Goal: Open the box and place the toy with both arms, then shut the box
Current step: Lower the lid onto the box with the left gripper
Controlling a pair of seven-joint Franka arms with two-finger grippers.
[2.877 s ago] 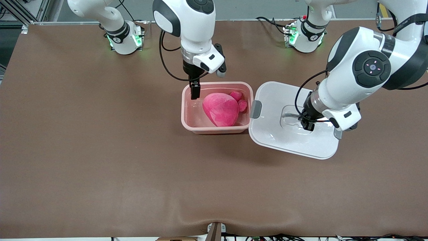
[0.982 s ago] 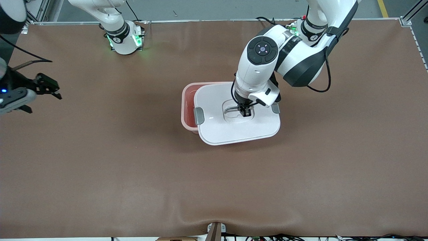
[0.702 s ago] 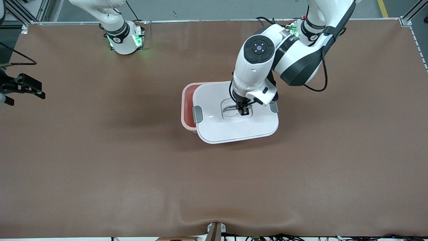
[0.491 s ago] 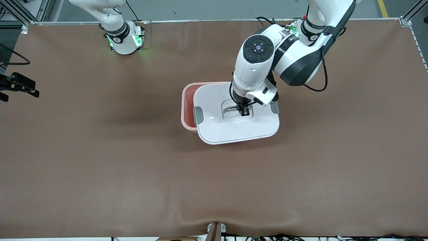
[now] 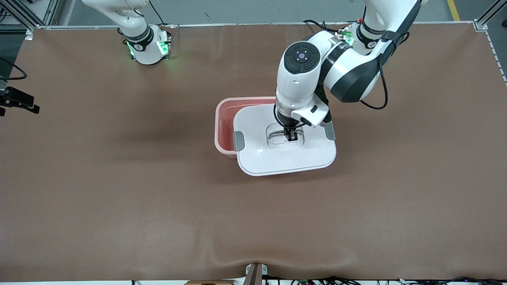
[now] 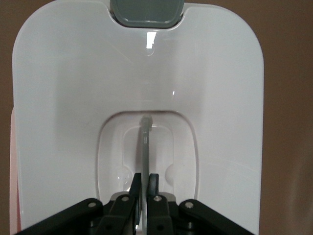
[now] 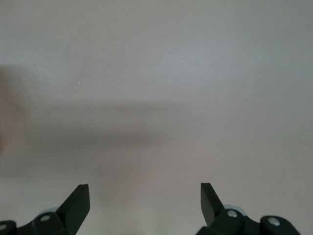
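The salmon-pink box (image 5: 222, 126) stands mid-table. The white lid (image 5: 285, 160) with grey clips (image 5: 238, 141) is held in the air askew over it, shifted toward the front camera and the left arm's end, so a strip of the box stays uncovered. The toy is hidden under the lid. My left gripper (image 5: 292, 137) is shut on the lid's thin grey handle (image 6: 145, 142) in the recessed centre; in the left wrist view the gripper (image 6: 145, 182) pinches it over the lid (image 6: 63, 98). My right gripper (image 5: 18, 101) waits at the right arm's end of the table, open (image 7: 145, 191) and empty.
The brown table mat (image 5: 119, 190) spreads all round the box. The two arm bases (image 5: 146, 45) stand along the edge farthest from the front camera. The right wrist view shows only a plain grey surface (image 7: 156, 73).
The left gripper carried the lid through the air over the box, then shifted it slightly toward the front camera. The right arm left the box and pulled away past the table's end.
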